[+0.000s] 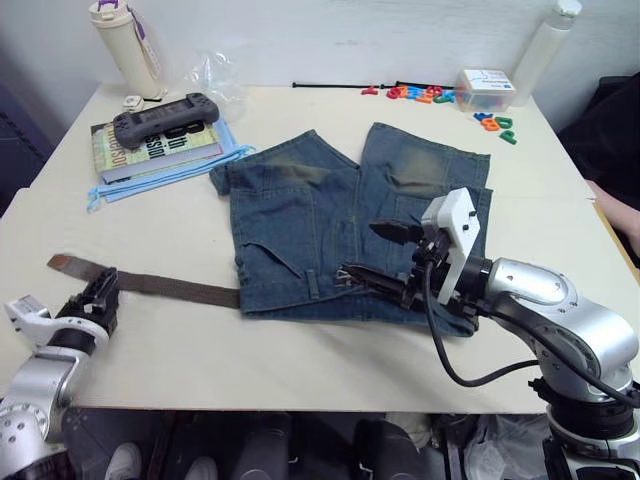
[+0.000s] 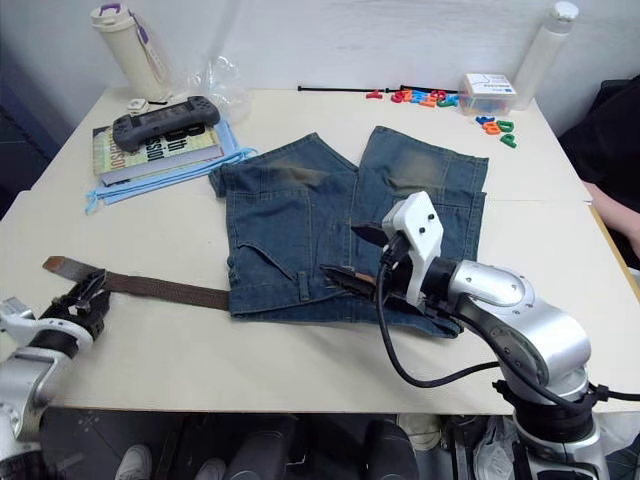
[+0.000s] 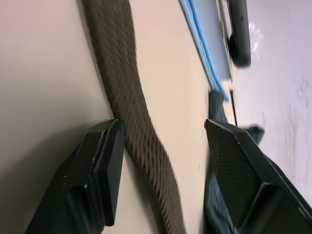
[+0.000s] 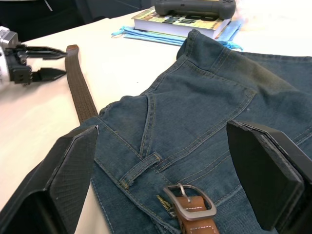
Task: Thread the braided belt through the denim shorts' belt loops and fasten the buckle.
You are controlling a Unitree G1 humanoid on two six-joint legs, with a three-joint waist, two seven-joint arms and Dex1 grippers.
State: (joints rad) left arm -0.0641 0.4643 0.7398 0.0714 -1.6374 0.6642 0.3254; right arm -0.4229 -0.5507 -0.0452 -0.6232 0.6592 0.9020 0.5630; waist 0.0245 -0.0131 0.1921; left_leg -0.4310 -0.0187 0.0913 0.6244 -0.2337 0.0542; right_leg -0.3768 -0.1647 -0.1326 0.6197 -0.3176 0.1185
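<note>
you have the braided belt [image 1: 180, 288] entering the denim shorts [image 1: 330, 230] from the left and the buckle [image 4: 191, 202] lying unfastened at the near waistband, while the left gripper [image 1: 98, 298] sits part open around the strap and the right gripper [image 1: 385, 255] gapes empty over the buckle, so fastening remains.

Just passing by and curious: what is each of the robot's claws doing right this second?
Left gripper: jaws open, straddling the braided belt, not clamped.
Right gripper: jaws open, holding nothing, above the buckle on the denim shorts.

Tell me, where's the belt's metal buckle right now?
The buckle lies on the denim shorts at the waistband, near a belt loop, just ahead of the open right gripper.
</note>
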